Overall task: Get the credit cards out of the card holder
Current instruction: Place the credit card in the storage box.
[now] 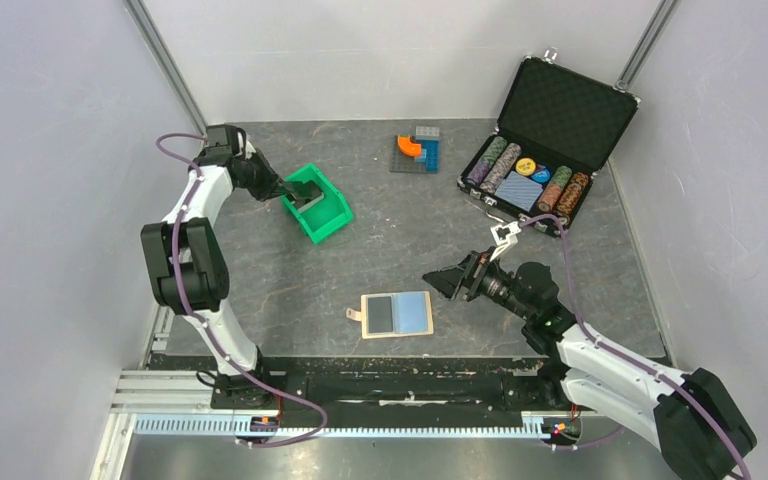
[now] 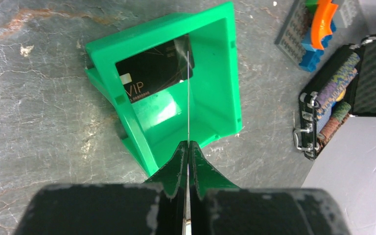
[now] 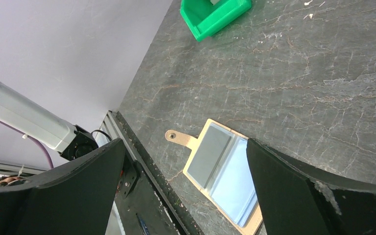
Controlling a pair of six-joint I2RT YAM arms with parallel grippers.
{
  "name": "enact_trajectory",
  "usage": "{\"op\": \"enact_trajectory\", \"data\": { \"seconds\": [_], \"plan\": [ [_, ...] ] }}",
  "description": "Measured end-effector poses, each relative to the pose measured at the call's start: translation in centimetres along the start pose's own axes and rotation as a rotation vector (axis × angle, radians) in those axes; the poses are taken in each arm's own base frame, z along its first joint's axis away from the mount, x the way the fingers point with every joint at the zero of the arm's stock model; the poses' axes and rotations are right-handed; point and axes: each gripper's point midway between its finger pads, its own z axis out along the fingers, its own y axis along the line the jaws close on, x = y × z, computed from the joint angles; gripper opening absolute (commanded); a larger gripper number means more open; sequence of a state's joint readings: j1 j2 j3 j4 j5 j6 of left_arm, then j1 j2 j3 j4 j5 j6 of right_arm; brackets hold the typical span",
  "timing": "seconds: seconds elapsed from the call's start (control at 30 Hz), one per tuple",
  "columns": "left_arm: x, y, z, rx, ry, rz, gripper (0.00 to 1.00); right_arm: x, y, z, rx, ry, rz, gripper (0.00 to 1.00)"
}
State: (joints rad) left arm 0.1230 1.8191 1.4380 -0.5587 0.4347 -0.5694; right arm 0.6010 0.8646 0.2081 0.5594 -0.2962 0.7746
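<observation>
Two arms: we see the left gripper (image 2: 188, 145) over the green bin (image 1: 335, 228), clamping a credit card (image 2: 188, 93); the right gripper (image 1: 438, 284), spread wide, hangs beside the card holder (image 1: 397, 314).

Green bin (image 1: 331, 231) L, chip case (image 1: 566, 110) R, blocks (image 1: 418, 153) btwn.

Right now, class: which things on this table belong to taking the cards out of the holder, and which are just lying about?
Job: card holder; pocketed card; held card in left gripper; VIP card in green bin.
Lying about: chip case; toy blocks.
</observation>
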Motion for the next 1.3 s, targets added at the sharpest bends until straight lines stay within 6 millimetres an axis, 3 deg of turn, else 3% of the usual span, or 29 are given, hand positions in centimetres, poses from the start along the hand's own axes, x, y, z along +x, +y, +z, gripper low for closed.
{"op": "enact_trajectory", "data": {
  "seconds": [0.37,0.6,0.9,1.3],
  "plan": [
    [-0.2,1.6,1.8,-0.057,0.018,-0.021,0.03,0.4,-0.2,0.3,0.004,0.024,0.007,0.98],
    [-1.0,1.6,2.6,-0.058,0.013,-0.019,0.05,0.4,-0.3,0.4,0.007,0.026,0.014,0.98],
    [-2.6,1.4,3.8,-0.059,0.001,-0.015,0.14,0.5,-0.4,0.4,0.011,0.031,0.027,0.98],
    [-2.8,1.8,3.9,-0.079,-0.005,-0.017,0.29,0.8,-0.6,0.5,0.019,0.039,0.043,0.98]
  ]
}}
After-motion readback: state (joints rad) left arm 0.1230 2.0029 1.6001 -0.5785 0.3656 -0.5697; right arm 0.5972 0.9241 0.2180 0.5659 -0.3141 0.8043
